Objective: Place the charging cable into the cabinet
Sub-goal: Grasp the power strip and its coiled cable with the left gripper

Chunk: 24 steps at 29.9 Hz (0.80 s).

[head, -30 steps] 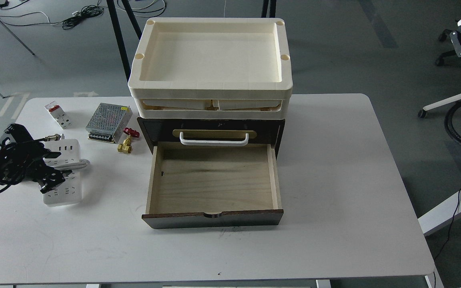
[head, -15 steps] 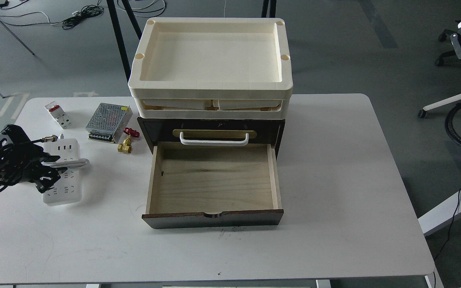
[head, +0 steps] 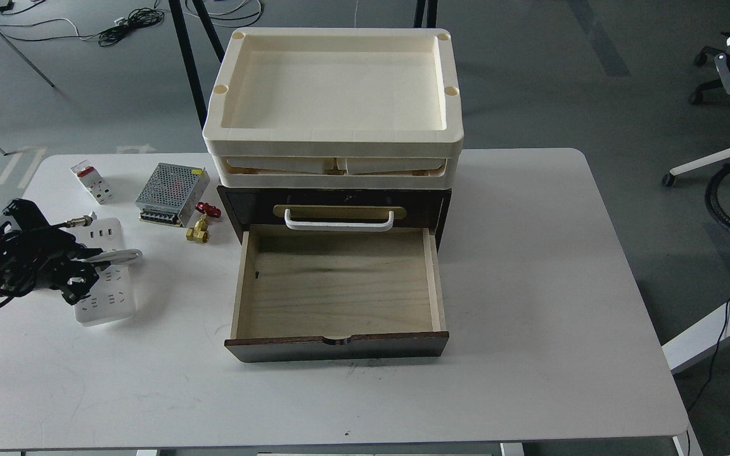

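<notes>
The charging cable, a white power strip with its cord looped across it, lies at the table's left side. My left gripper reaches in from the left edge, and its dark fingers clamp the cord loop above the strip, hiding part of it. The cabinet stands mid-table, dark brown, with a white bar handle and cream trays stacked on top. Its pale wood drawer is pulled out and holds nothing. My right gripper is out of view.
A small white breaker with a red switch, a perforated metal power-supply box and a brass valve with a red handle lie behind the strip, left of the cabinet. The white table ends close to my left arm.
My left gripper drew back left, then came right again. The power strip has shifted a little to the right with it, and its cord loop sits slightly higher.
</notes>
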Tool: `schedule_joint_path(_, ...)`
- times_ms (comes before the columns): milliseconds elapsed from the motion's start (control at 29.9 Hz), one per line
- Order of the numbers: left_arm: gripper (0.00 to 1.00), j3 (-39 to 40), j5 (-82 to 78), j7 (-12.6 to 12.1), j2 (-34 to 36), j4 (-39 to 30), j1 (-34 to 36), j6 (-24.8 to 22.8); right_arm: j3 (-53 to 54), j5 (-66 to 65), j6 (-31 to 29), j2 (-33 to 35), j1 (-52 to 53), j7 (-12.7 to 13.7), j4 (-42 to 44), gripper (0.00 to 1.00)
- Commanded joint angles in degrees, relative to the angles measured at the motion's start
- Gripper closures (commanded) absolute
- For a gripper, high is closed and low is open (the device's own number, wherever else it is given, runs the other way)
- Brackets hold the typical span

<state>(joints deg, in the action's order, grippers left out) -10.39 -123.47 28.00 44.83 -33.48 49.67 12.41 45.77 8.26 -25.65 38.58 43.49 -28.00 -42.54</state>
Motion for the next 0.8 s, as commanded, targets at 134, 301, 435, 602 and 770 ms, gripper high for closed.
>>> schedule_joint_path(134,0.98,0.0,0.3,0.0,0.1,0.0,0.2,3.0,0.0,0.0,0.0,0.0,-0.2,0.0,0.1,0.0)
schedule_joint_path(301,1.0,0.5,0.5,0.0,0.1,-0.1,0.8,2.5,0.1,0.0,0.0,0.0,-0.6,0.0,0.1,0.0)
schedule_joint_path(435,1.0,0.8,2.0,0.0,0.4,-0.6,1.0,2.4,0.1,0.0,0.0,0.0,-0.8,0.0,0.1,0.01)
schedule_joint_path(602,1.0,0.6,4.9,0.0,3.5,-2.3,2.4,2.2,0.2,0.0,0.0,0.0,-0.8,0.0,0.1,0.0)
schedule_joint_path(770,1.0,1.1,7.0,0.0,12.1,-13.7,5.3,-3.3,1.0,0.0,0.0,0.0,-0.8,0.0,0.1,0.0)
